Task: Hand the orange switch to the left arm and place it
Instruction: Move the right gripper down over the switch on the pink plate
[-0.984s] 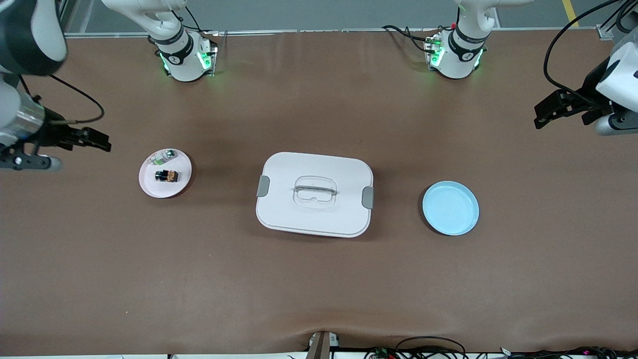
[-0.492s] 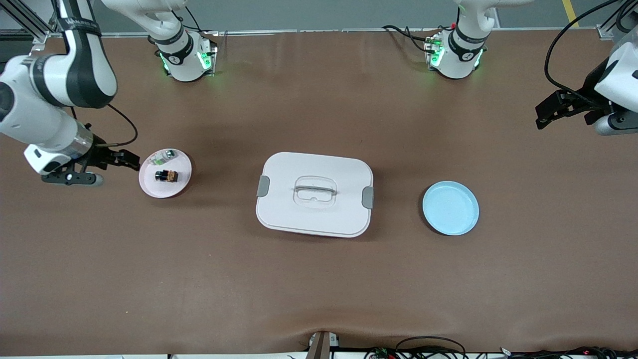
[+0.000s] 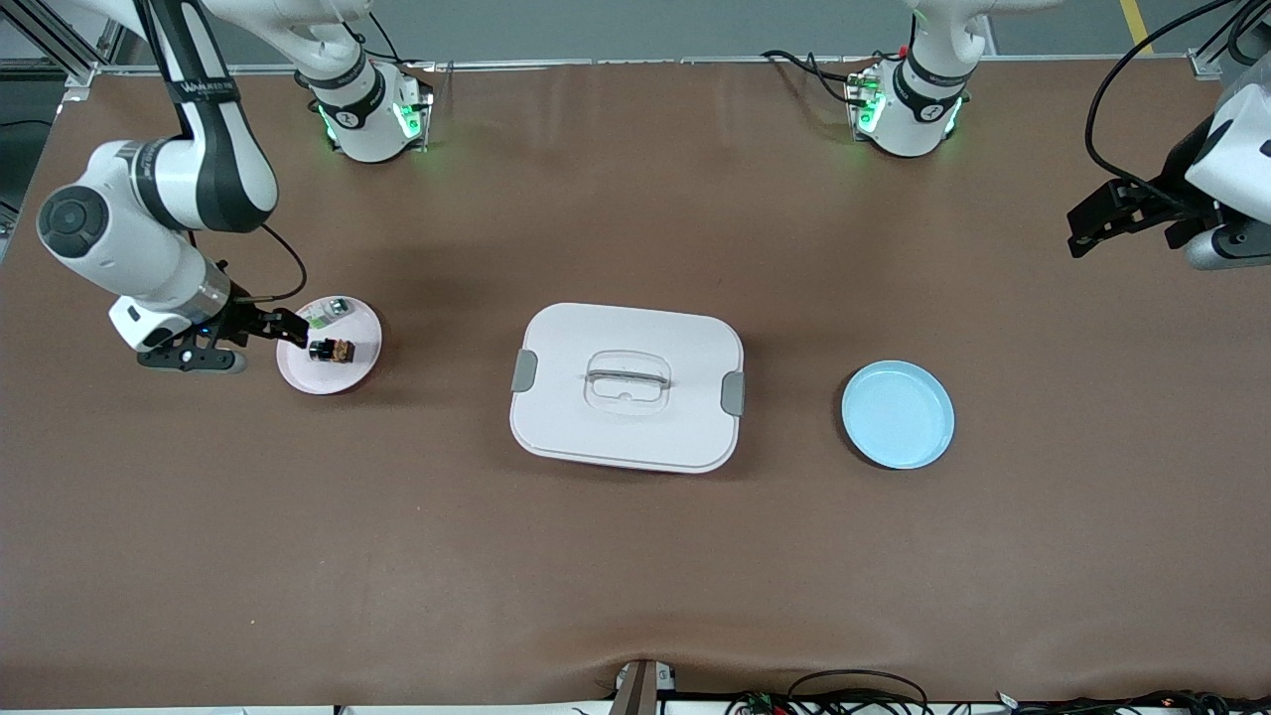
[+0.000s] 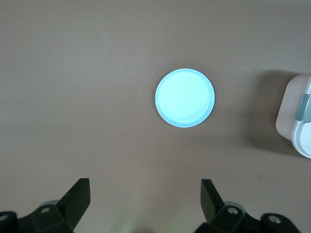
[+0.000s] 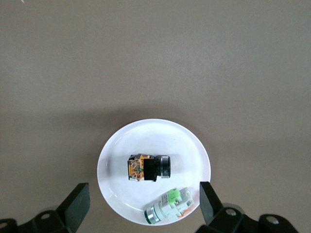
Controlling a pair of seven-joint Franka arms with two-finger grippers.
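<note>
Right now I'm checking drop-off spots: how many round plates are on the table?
2. The pink plate, holding two small parts, lies toward the right arm's end; the blue plate lies toward the left arm's end. The box sits between them.

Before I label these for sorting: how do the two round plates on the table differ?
The round pink plate lies toward the right arm's end of the table; the round light-blue plate lies toward the left arm's end. The pink plate holds the small black-and-orange switch and a small clear-and-green part; the blue plate holds nothing. The blue plate looks a little wider. Both are shallow, rimmed and flat on the brown tabletop, with the large white latched box between them.
</note>
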